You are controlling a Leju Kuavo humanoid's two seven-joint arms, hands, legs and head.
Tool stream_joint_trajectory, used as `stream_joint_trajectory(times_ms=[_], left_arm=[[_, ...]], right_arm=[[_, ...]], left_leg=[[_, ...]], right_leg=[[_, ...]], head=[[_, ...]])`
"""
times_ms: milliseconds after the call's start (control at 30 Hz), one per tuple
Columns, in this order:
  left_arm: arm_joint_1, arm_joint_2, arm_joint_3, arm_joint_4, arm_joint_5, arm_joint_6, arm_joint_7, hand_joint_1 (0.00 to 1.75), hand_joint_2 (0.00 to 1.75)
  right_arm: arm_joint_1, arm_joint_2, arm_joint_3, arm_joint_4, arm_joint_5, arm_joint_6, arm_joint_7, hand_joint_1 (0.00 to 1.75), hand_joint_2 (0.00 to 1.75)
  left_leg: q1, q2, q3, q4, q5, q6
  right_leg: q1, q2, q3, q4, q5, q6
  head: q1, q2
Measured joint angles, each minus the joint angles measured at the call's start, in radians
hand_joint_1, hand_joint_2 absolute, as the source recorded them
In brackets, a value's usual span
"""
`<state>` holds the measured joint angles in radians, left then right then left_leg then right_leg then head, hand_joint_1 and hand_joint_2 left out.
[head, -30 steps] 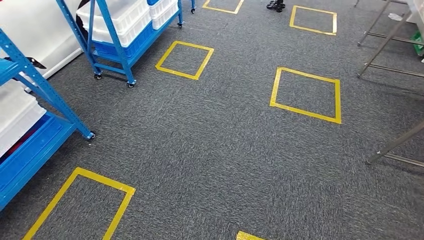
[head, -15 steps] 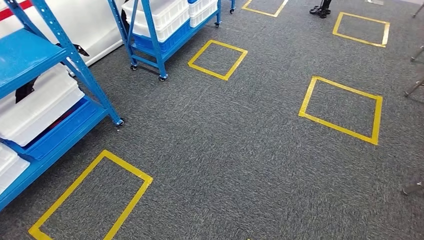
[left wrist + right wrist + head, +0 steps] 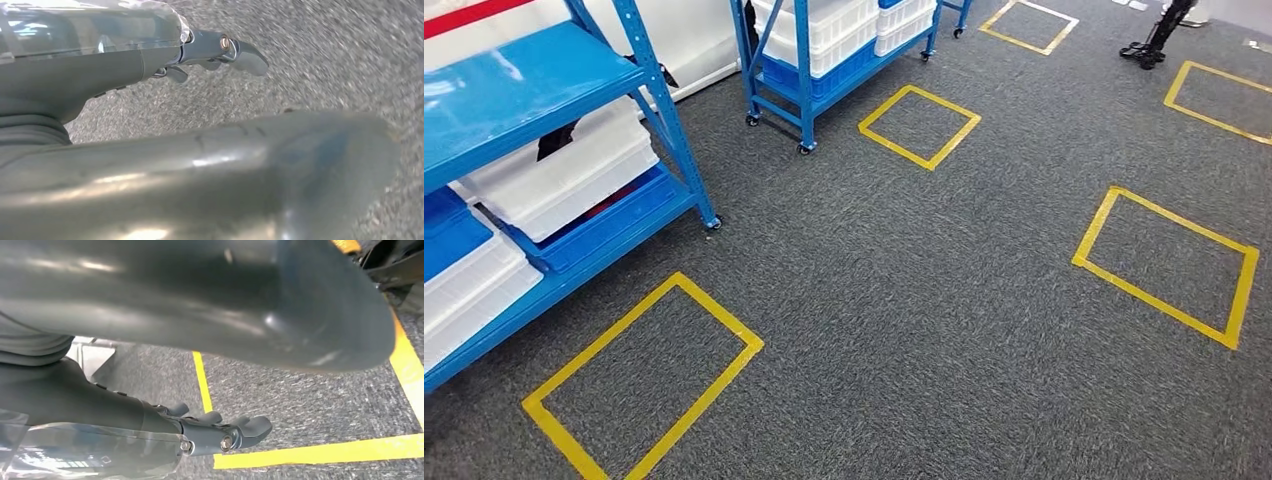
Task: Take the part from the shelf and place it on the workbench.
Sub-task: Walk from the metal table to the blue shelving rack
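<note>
Leftward the view has swung — the blue shelf (image 3: pixel 544 110) fills more frame; both hands hang empty, fingers loosely apart — the part is unseen, so its handling cannot be judged.

The floor (image 3: pixel 924 300) is rough grey carpet; the shelf (image 3: pixel 654 100) is smooth blue metal; the bins (image 3: pixel 564 175) are shiny white plastic.

blue shelf (image 3: pixel 664 120), white bins (image 3: pixel 574 170), grey carpet (image 3: pixel 904 300)
</note>
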<state>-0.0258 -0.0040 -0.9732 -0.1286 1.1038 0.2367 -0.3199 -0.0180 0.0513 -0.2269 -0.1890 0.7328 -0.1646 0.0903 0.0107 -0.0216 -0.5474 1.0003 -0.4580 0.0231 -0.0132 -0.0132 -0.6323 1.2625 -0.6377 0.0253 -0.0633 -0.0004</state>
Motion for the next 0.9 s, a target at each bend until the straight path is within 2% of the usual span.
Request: stream_joint_trajectory(times_ms=[33,67,100,167,200,233,300,333,367,400,433,467,500,533,567,600,667,700,733,767,800,833,900], left_arm=[[0.000,0.000,-0.001,0.000,0.000,0.000,0.001,0.00,0.00],[0.001,0.000,-0.001,0.000,0.000,0.000,0.001,0.00,0.00],[0.001,0.000,-0.001,-0.001,0.001,0.000,0.000,0.00,0.00],[0.000,-0.001,-0.001,-0.002,0.003,0.000,-0.002,0.00,0.00],[-0.001,-0.002,-0.001,-0.003,0.005,0.000,-0.003,0.00,0.00],[-0.002,-0.002,-0.001,-0.004,0.006,0.000,-0.004,0.00,0.00],[0.000,-0.001,-0.001,-0.005,0.009,0.000,-0.003,0.00,0.00],[0.001,0.000,-0.001,-0.005,0.012,0.000,-0.003,0.00,0.00],[0.002,0.001,-0.001,-0.006,0.014,0.000,-0.002,0.00,0.00],[0.001,0.002,-0.001,-0.007,0.015,0.000,0.000,0.00,0.00],[-0.001,0.002,-0.001,-0.008,0.016,0.000,0.001,0.00,0.00],[-0.003,0.002,-0.001,-0.009,0.016,0.000,0.003,0.00,0.00],[-0.005,0.002,-0.001,-0.009,0.016,0.000,0.004,0.00,0.00],[-0.006,0.002,-0.001,-0.009,0.016,0.000,0.004,0.00,0.00],[-0.005,0.003,-0.001,-0.010,0.016,-0.001,0.005,0.00,0.00],[-0.005,0.003,-0.001,-0.010,0.016,-0.001,0.005,0.00,0.00],[-0.006,0.004,-0.001,-0.010,0.015,-0.004,0.004,0.00,0.00],[-0.007,0.004,-0.001,-0.010,0.013,-0.007,0.003,0.00,0.00],[-0.008,0.005,-0.001,-0.010,0.011,-0.010,0.000,0.00,0.00],[-0.008,0.005,-0.001,-0.010,0.009,-0.013,-0.002,0.00,0.00],[-0.006,0.005,-0.001,-0.010,0.008,-0.016,-0.004,0.00,0.00],[-0.004,0.004,-0.001,-0.010,0.007,-0.018,-0.006,0.00,0.00],[-0.002,0.004,-0.001,-0.010,0.006,-0.023,-0.008,0.00,0.00]], right_arm=[[0.001,-0.002,-0.002,0.000,0.000,0.000,0.001,0.00,0.00],[0.001,-0.005,-0.004,0.001,0.000,0.001,0.002,0.00,0.00],[0.002,-0.007,-0.006,0.001,0.000,0.001,0.002,0.00,0.00],[0.004,-0.012,-0.007,0.002,0.000,0.002,-0.001,0.00,0.00],[0.005,-0.014,-0.008,0.002,0.001,0.002,-0.004,0.00,0.00],[0.004,-0.016,-0.008,0.003,0.001,0.002,-0.007,0.00,0.00],[-0.002,-0.015,-0.008,0.003,0.003,0.002,-0.013,0.00,0.00],[-0.004,-0.014,-0.008,0.003,0.004,0.002,-0.016,0.00,0.00],[-0.006,-0.014,-0.008,0.003,0.004,0.001,-0.019,0.00,0.00],[-0.006,-0.013,-0.008,0.003,0.004,0.000,-0.022,0.00,0.00],[-0.004,-0.012,-0.008,0.003,0.005,0.000,-0.025,0.00,0.00],[-0.003,-0.012,-0.008,0.003,0.005,-0.001,-0.028,0.00,0.00],[-0.002,-0.012,-0.008,0.003,0.005,-0.001,-0.031,0.00,0.00],[-0.003,-0.012,-0.008,0.003,0.005,-0.001,-0.033,0.00,0.00],[-0.004,-0.012,-0.008,0.003,0.005,-0.001,-0.035,0.00,0.00],[-0.006,-0.011,-0.008,0.003,0.004,-0.001,-0.036,0.00,0.00],[-0.008,-0.009,-0.008,0.003,0.004,-0.001,-0.037,0.00,0.00],[-0.008,-0.008,-0.008,0.003,0.003,0.000,-0.037,0.00,0.00],[-0.009,-0.007,-0.009,0.003,0.002,0.000,-0.037,0.00,0.00],[-0.011,-0.006,-0.009,0.003,0.001,0.001,-0.036,0.00,0.00],[-0.013,-0.005,-0.009,0.003,0.000,0.002,-0.036,0.00,0.00],[-0.015,-0.005,-0.009,0.003,0.000,0.002,-0.035,0.00,0.00],[-0.013,-0.004,-0.009,0.003,0.000,0.004,-0.034,0.00,0.00]], left_leg=[[-0.001,-0.014,0.000,0.000,0.000,0.000],[-0.001,-0.029,0.002,0.001,0.000,0.000],[-0.001,-0.044,0.004,0.001,0.000,0.000],[-0.001,-0.071,0.002,0.004,-0.001,-0.006],[0.000,-0.083,-0.002,0.006,-0.001,-0.011],[0.001,-0.094,-0.006,0.006,0.000,-0.017],[0.004,-0.117,-0.013,0.004,0.004,-0.031],[0.003,-0.111,-0.017,0.009,0.000,-0.037],[0.001,-0.092,-0.027,0.028,-0.013,-0.041],[0.000,-0.063,-0.045,0.068,-0.038,-0.044],[0.000,-0.028,-0.073,0.127,-0.073,-0.046],[0.001,-0.007,-0.106,0.197,-0.107,-0.049],[0.002,0.004,-0.133,0.257,-0.131,-0.052],[0.003,0.010,-0.146,0.287,-0.136,-0.054],[0.003,0.013,-0.139,0.279,-0.121,-0.055],[0.003,0.019,-0.111,0.230,-0.092,-0.054],[-0.002,0.062,-0.031,0.086,-0.032,-0.046],[-0.005,0.081,-0.004,0.034,-0.016,-0.038],[-0.008,0.093,0.009,0.006,-0.011,-0.031],[-0.011,0.091,0.009,-0.001,-0.013,-0.025],[-0.010,0.078,0.007,-0.003,-0.010,-0.018],[-0.009,0.067,0.009,-0.007,-0.007,-0.012],[-0.004,0.046,0.011,-0.015,0.002,-0.001]], right_leg=[[0.000,0.004,-0.013,0.018,0.006,-0.001],[0.000,0.008,-0.008,-0.003,0.033,-0.004],[0.000,0.021,0.012,-0.057,0.074,-0.008],[-0.002,0.077,0.059,-0.183,0.139,-0.017],[-0.002,0.097,0.073,-0.221,0.153,-0.020],[-0.001,0.107,0.078,-0.237,0.155,-0.023],[0.000,0.084,0.079,-0.244,0.158,-0.030],[-0.002,0.071,0.082,-0.249,0.160,-0.036],[-0.004,0.055,0.084,-0.254,0.162,-0.044],[-0.006,0.039,0.086,-0.259,0.164,-0.050],[-0.004,0.024,0.087,-0.260,0.163,-0.054],[-0.002,0.008,0.087,-0.260,0.162,-0.057],[0.001,-0.008,0.087,-0.260,0.160,-0.058],[0.002,-0.024,0.088,-0.260,0.159,-0.058],[0.002,-0.038,0.089,-0.259,0.158,-0.058],[0.002,-0.051,0.091,-0.259,0.156,-0.056],[0.006,-0.073,0.099,-0.257,0.150,-0.049],[0.008,-0.082,0.102,-0.256,0.148,-0.045],[0.010,-0.091,0.106,-0.256,0.145,-0.040],[0.011,-0.100,0.108,-0.256,0.144,-0.034],[0.010,-0.109,0.111,-0.257,0.143,-0.029],[0.008,-0.105,0.113,-0.254,0.139,-0.022],[0.004,-0.060,0.095,-0.208,0.103,-0.010]], head=[[0.000,0.000],[0.000,0.000],[0.000,0.000],[0.000,0.000],[0.000,0.000],[0.000,0.000],[0.000,0.000],[0.000,0.000],[0.000,0.000],[0.000,0.000],[0.000,0.000],[0.000,0.000],[0.000,0.000],[0.000,0.000],[0.000,0.000],[0.000,0.000],[0.000,0.000],[0.000,0.000],[0.000,0.000],[0.000,0.000],[0.000,0.000],[0.000,0.000],[0.000,0.000]])
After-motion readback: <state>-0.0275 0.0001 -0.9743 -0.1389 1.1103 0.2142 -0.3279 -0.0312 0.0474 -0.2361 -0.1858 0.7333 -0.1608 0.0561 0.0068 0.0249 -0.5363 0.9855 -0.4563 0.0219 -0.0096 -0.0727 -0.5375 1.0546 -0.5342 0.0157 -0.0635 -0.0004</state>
